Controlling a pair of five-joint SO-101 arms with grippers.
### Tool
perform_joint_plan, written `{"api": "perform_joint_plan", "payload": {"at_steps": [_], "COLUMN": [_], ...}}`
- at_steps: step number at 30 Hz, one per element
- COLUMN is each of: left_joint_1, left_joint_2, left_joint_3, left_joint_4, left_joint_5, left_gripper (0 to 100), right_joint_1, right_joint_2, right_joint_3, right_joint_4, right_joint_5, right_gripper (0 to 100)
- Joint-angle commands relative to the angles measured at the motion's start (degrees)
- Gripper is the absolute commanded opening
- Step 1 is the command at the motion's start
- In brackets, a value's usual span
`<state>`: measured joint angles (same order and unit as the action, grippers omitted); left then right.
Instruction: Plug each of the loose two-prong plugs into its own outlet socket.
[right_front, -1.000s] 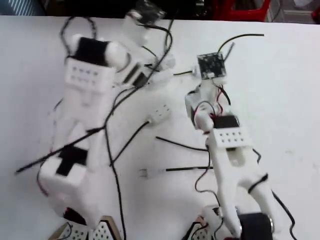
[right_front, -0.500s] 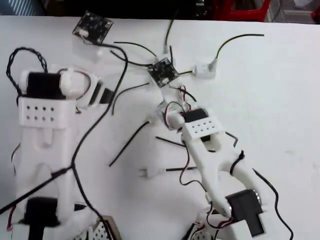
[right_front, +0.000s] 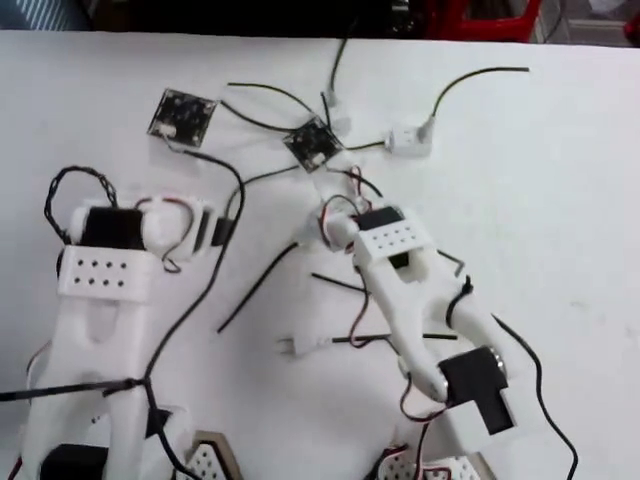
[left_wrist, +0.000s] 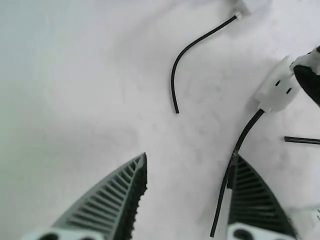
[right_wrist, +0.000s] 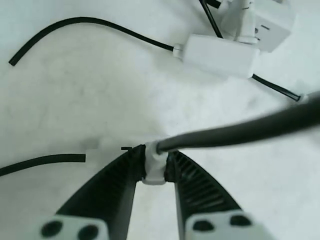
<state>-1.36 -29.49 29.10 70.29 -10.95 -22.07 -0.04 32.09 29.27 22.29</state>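
My right pincer (right_wrist: 152, 152) is clamped on a small white plug (right_wrist: 154, 170). The plug's black cord (right_wrist: 240, 130) runs out sideways across one finger, so I'm holding it across its body. I can't see the prongs from here.

A white socket block (right_wrist: 217, 55) lies on the table (right_front: 560, 200) ahead of the fingertips and a little off to the cord side. Its long axis runs across my line of approach, and its own cord leaves one end in a curve. I can't tell which face has the slots. I judge the move turns on another socket: the plug is already beside the two-slot one at the fingertips, on the side away from its cord.

There is open tabletop between the fingertips and the block, though other cords and a second white piece crowd close behind it.

My left pincer (left_wrist: 190, 159) is spread wide with nothing in it. A two-slot socket (left_wrist: 277, 90) sits ahead, beyond one jaw, and its cord trails back beside that jaw.

Another loose plug (right_front: 290, 345) lies well behind both pincers, beside the right arm.
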Motion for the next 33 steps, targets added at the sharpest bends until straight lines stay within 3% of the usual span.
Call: {"api": "perform_joint_plan", "payload": {"at_steps": [1, 26, 33], "left_joint_1": [-0.3, 0.1, 4.8], "left_joint_2": [-2.3, -2.3, -2.0], "left_joint_3": [2.8, 7.0, 7.0], "left_joint_4": [-4.4, -7.5, -17.7], "left_joint_5": [1.8, 2.0, 8.6], "left_gripper": [26, 26, 27], "right_joint_1": [0.0, 3.4, 3.2], "right_joint_2": [0.4, 2.3, -3.6], "right_joint_3": [-2.5, 3.3, 7.6], "right_joint_4": [-2.6, -4.1, -4.5], "right_joint_5": [0.4, -2.7, -3.7], "right_gripper": [1.8, 1.8, 1.8]}}
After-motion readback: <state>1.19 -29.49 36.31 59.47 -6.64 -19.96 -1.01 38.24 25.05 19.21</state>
